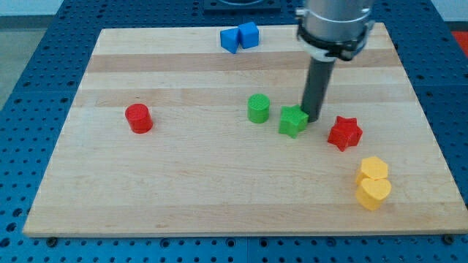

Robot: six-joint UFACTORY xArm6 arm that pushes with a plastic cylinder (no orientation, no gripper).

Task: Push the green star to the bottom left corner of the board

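The green star (292, 121) lies on the wooden board (183, 190), right of centre. My tip (312, 117) rests on the board right against the star's right side, touching or nearly touching it. A green cylinder (258, 108) stands just left of the star, a small gap between them. The board's bottom left corner (33, 228) is far from the star.
A red cylinder (138, 117) stands at the view's left. A red star (344, 133) lies right of my tip. Two blue blocks (240, 36) sit together at the top edge. Two yellow blocks (374, 183) sit at the bottom right.
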